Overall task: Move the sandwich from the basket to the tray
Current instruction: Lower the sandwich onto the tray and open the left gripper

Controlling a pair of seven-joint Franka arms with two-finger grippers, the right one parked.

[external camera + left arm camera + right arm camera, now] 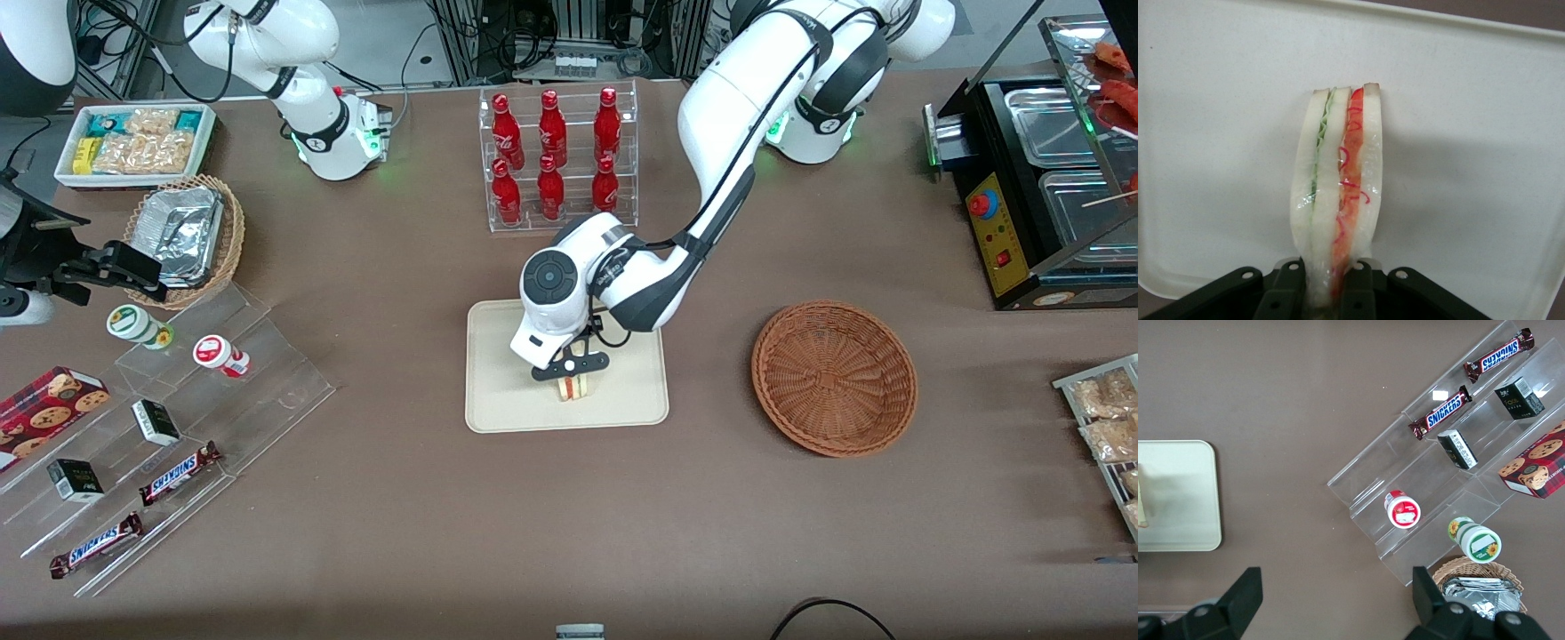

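The gripper (pixel 574 380) pinches a soft triangular sandwich (pixel 1338 193) of white bread upright over the smooth cream tray (pixel 498 373), near its middle. The round woven basket (pixel 834 377) sits well apart.

left arm reaching down, hand (pixel 573 377) lowered (fingers (pixel 1290 293) clamped)

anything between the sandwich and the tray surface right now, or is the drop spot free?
Nothing visible in the way. The gripper holds the sandwich over the tray, and only bare tray shows around the wedge. The basket sits off toward the working arm's end.
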